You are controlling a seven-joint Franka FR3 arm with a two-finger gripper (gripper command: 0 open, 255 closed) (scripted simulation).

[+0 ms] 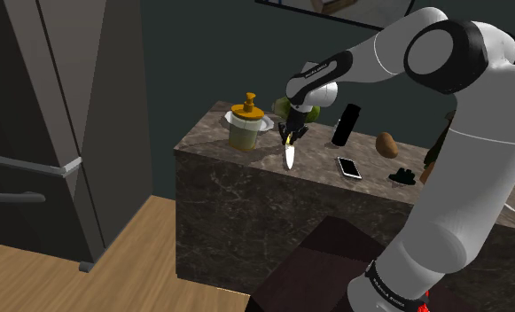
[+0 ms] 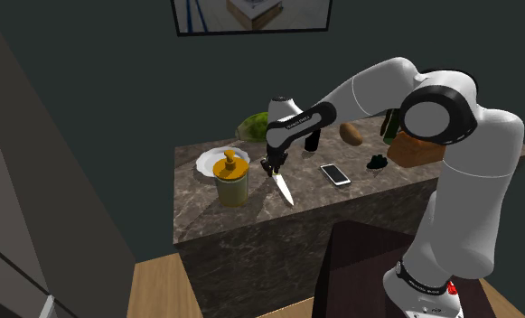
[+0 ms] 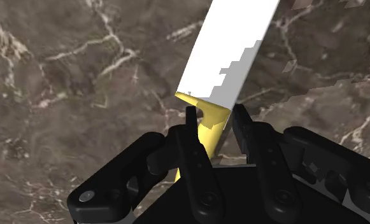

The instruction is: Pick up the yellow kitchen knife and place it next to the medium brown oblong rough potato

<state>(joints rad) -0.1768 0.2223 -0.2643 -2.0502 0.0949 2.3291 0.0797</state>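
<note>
I hold the knife (image 1: 289,158) clamped in the gripper (image 1: 289,137), blade about level; the potato (image 1: 386,144) lies to the shoulder view's right.

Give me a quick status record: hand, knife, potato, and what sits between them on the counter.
hand: shut on the yellow handle of the knife, over the counter
knife: white blade about level, pointing to the counter's front edge; cannot tell if the tip touches
potato: brown, on the counter, toward the shoulder view's right, apart from the knife
between: phone lying flat; black cylinder upright
other side of the knife: jar with yellow pump top
</note>
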